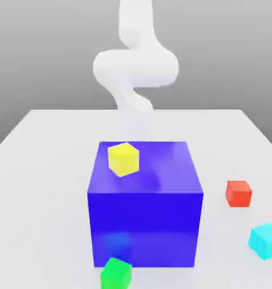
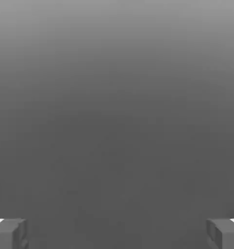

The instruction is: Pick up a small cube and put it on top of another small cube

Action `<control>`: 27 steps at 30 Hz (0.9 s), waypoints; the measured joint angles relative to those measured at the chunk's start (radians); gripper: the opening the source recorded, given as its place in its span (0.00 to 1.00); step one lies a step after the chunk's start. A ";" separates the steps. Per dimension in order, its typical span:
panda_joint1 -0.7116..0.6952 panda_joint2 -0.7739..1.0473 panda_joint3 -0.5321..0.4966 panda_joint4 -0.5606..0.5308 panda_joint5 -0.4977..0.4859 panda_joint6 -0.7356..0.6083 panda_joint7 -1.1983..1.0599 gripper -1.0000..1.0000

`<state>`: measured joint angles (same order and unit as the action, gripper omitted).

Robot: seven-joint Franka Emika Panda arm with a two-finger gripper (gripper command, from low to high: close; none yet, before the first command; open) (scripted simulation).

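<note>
Spreading wide open, claw (image 2: 117, 234), red cube (image 1: 238, 193) apart from big blue cube's (image 1: 145, 226) right edge

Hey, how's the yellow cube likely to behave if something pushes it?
The yellow cube looks rigid, so it probably won't bend. Its flat faces suggest sliding or tipping rather than rolling. Sitting up on the blue cube, it might drop off if pushed past an edge.

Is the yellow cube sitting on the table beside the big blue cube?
No, the yellow cube is on top of the big blue cube, against its blue upper face.
</note>
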<state>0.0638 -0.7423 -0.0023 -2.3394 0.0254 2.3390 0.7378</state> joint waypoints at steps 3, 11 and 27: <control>0.079 0.073 0.001 -0.049 0.030 0.048 -0.077 0.50; 0.270 0.258 0.036 -0.173 0.102 0.170 -0.267 0.50; 0.563 0.620 0.216 -0.424 0.116 0.419 -0.553 0.50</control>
<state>0.6264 -0.1221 0.2132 -2.7630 0.1410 2.7584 0.1850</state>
